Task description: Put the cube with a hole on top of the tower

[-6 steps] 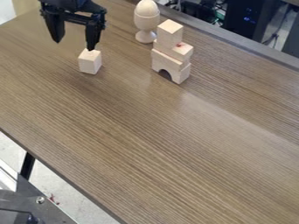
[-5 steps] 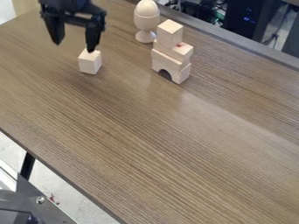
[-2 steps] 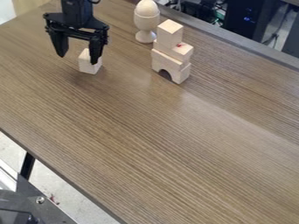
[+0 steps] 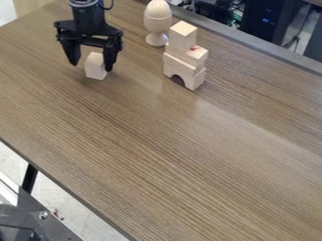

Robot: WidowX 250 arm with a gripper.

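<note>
One small wooden cube (image 4: pixel 95 66) sits on the table (image 4: pixel 157 155), toward its upper left edge, and it is likely the one to pick up. The black gripper (image 4: pixel 92 66) is right by it, with its two fingers spread apart and nothing pinched. The cube looks closer to the finger on the picture's right, so the arm should shift a little that way first, to put the cube in the middle. Then it should go low, so the fingers squeeze the flat sides and not just the top. A soft, even squeeze is best, as a crooked one could twist the cube. Next it must go straight up, higher than the tower (image 4: pixel 184 68), before going across. The tower stands near the upper right edge, and its top block (image 4: pixel 182 36) is narrow, so a bump could knock it all down. The cube should be set down flat and slowly. Beside the tower, nearer that edge, is a wooden cup (image 4: pixel 157 23) on a foot, with an egg-shaped piece (image 4: pixel 157 8) in it, poking out over the rim.
</note>
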